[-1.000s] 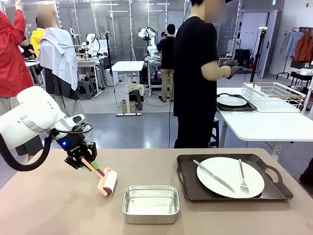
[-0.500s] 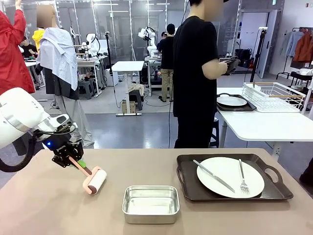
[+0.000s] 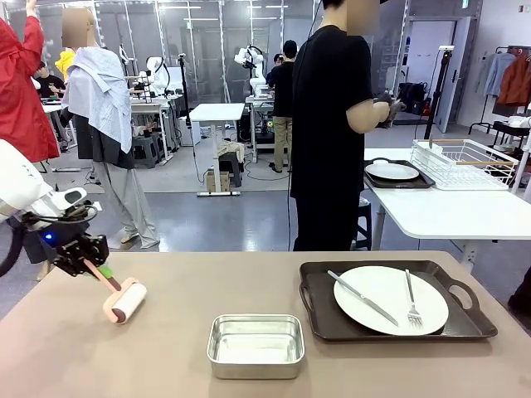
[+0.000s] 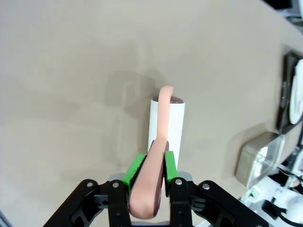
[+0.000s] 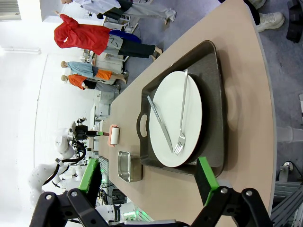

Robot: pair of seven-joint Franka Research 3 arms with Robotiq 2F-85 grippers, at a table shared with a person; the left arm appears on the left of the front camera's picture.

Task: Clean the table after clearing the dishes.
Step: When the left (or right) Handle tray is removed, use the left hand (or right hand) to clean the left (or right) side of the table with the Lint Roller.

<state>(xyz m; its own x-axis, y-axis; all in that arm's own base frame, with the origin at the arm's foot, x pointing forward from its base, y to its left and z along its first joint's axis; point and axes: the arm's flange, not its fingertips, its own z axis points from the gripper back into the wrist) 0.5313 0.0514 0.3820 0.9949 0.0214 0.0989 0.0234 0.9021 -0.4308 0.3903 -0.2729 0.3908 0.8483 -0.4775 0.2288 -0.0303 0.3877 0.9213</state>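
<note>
L gripper [image 3: 93, 267] is clamped tight on the pink handle of the lint roller [image 3: 124, 301]; in the L wrist view both green pads [image 4: 136, 166] pinch the handle, and the white drum [image 4: 166, 120] sits beyond the fingers; its long axis is approx. crosswise to the handle and the gripper's pointing direction. The drum sits low over the L part of the table [image 3: 166, 365], near the L edge; contact with the top cannot be confirmed. R gripper [image 5: 149, 177] has its jaws spread wide and holds nothing; it looks along the table at the tray [image 5: 215, 71]. Dishes: one tray [image 3: 319, 319] with plate [image 3: 390, 300], knife [image 3: 362, 298] and fork [image 3: 412, 303] rests on the R part of the table, well apart from the roller, with the steel pan [image 3: 255, 346] between them. A second tray with plate [image 3: 392, 172] sits on the white table behind, beside a person. Judgement: clearing is incomplete. The R arm is nearer the remaining tray; the L arm's roller has bare top around it.
</note>
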